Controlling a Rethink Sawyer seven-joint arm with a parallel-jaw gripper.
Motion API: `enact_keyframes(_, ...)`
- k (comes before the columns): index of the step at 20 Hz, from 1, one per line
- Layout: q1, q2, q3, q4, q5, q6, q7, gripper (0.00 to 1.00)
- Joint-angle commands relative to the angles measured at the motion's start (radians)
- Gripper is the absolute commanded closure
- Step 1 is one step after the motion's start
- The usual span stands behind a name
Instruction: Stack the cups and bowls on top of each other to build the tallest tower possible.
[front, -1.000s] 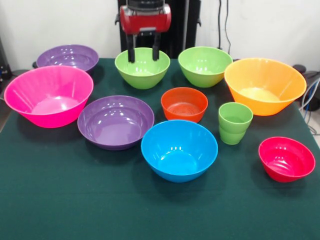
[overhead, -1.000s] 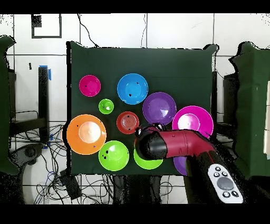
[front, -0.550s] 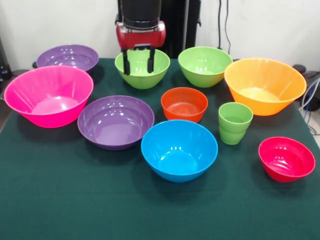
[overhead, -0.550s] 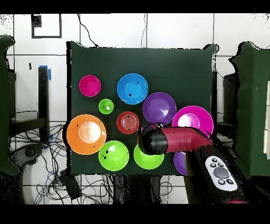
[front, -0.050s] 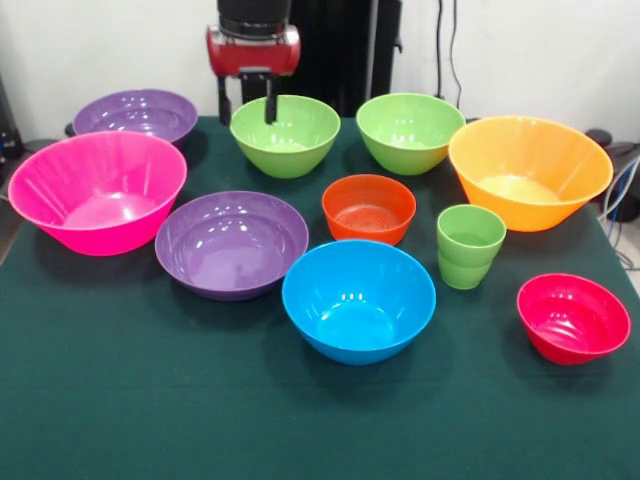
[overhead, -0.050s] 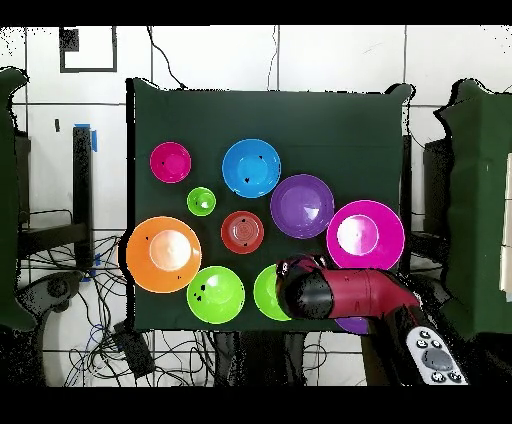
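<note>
My gripper (front, -0.050s: 246, 104) hangs open at the back of the table, its two dark fingers (front, -0.050s: 223, 101) standing either side of the left rim of a lime-green bowl (front, -0.050s: 285, 135), gripping nothing. A second lime-green bowl (front, -0.050s: 410, 130) stands to its right, then the large yellow-orange bowl (front, -0.050s: 530, 170). One lime-green cup stands beside the small orange bowl (front, -0.050s: 368, 208). The blue bowl (front, -0.050s: 358, 300) and red-pink bowl (front, -0.050s: 573, 317) sit nearer the front. Purple bowls (front, -0.050s: 232, 243) (front, -0.050s: 135, 115) and the hot-pink bowl (front, -0.050s: 97, 190) fill the left.
In the overhead view the red arm (overhead, -0.050s: 340, 295) covers part of one lime-green bowl (overhead, -0.050s: 266, 293) and most of a purple bowl (overhead, -0.050s: 352, 324). Cables trail off the table's edge by the yellow-orange bowl (overhead, -0.050s: 164, 254). The dark green cloth (front, -0.050s: 150, 400) shows bare in front of the bowls.
In the front view, the gripper has gone left and back, from over the middle of the lime-green bowl to its left rim. No bowl or cup has moved.
</note>
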Motion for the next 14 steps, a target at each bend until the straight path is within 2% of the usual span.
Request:
enact_keyframes(1, -0.014, -0.031, -0.064, 0.146, -0.163, -0.149, 0.065, 0.0)
enact_keyframes(7, -0.03, 0.011, -0.122, 0.181, -0.225, -0.234, 0.097, 0.0)
enact_keyframes(11, 0.004, 0.081, -0.19, 0.15, -0.261, -0.312, 0.125, 0.0)
enact_keyframes(14, 0.026, 0.103, -0.216, 0.139, -0.261, -0.345, 0.134, 0.0)
